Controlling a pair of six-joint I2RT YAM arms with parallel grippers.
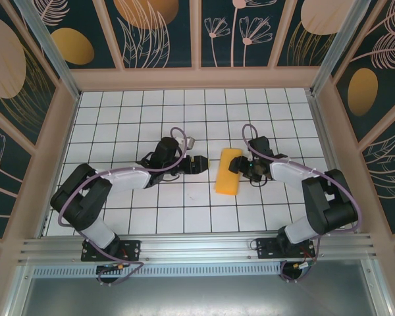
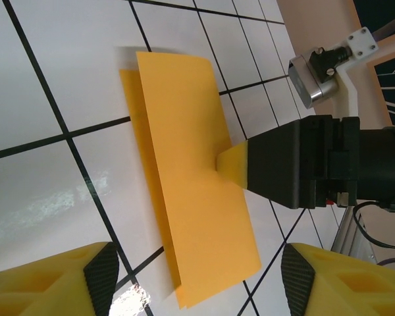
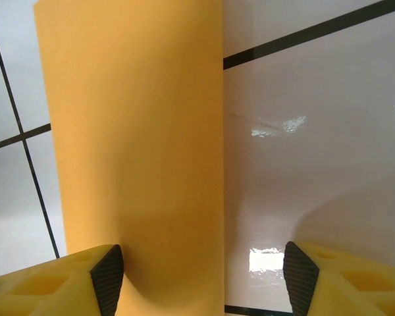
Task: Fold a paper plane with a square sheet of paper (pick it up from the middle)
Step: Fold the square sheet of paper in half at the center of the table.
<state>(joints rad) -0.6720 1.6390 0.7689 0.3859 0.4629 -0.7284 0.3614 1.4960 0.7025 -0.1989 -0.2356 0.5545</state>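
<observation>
the sheet of orange paper (image 1: 228,171) lies flat on the white gridded table (image 1: 184,112), doubled over into a narrow rectangle, midway between the two arms. in the left wrist view the upper layer sits slightly off the lower one, so a thin strip of the bottom layer shows along one long edge. the left gripper (image 1: 199,164) is raised just beside the paper's left long edge, its fingers (image 2: 99,273) spread apart and gripping nothing. the right gripper (image 1: 239,164) is at the opposite long edge, one yellow fingertip (image 2: 232,164) touching the paper; its fingers (image 3: 108,276) are also spread, not clamped, with the paper lying flat beneath them.
</observation>
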